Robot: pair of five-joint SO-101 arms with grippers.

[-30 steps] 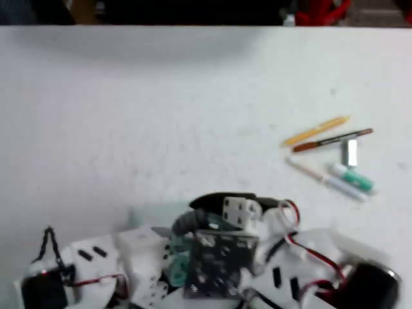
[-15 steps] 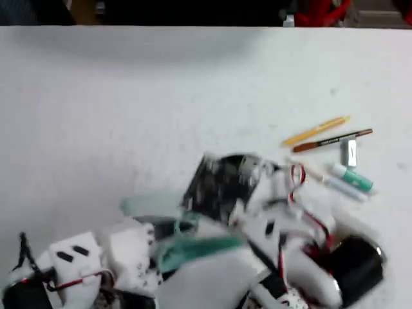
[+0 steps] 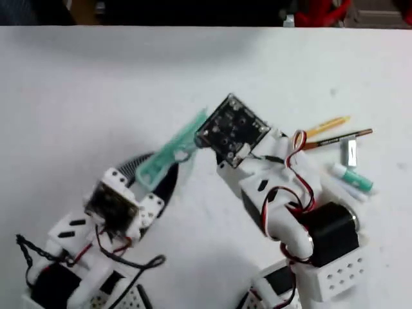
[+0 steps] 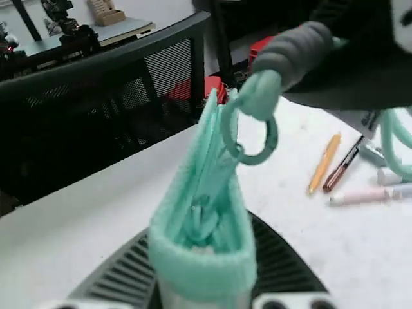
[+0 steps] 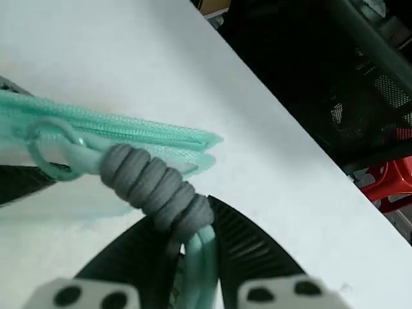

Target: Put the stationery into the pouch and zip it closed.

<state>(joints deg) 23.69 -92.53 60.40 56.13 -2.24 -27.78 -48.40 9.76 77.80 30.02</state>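
The pouch (image 3: 168, 151) was a light green one, and it was stretched in a slanted line between the two grippers, near the middle of the table (image 3: 77, 84). The left gripper (image 3: 143, 178) was closed on the nearer end of the pouch. In the left wrist view this end sat between the black jaws of the left gripper (image 4: 201, 291), and the pouch (image 4: 203, 212) stood on its narrow side.

Partway along the pouch a green ring (image 4: 248, 136) hung from the zipper. A cord with a thick grey knot (image 5: 156, 185) was tied to this ring. The right gripper (image 5: 193, 261) was closed on the cord (image 5: 201, 257) just behind the knot, and the green strands of the cord passed between its jaws. In the high view the right gripper (image 3: 198, 137) was at the upper end of the pouch. I could not tell how far the zipper was closed.

The stationery lay on the table at the right side, well apart from the pouch. A yellow pen (image 3: 325, 126) and a brown pen (image 3: 340, 138) lay side by side, almost parallel. Near them were a small pale piece (image 3: 349, 152) and a green and white marker (image 3: 353, 177).
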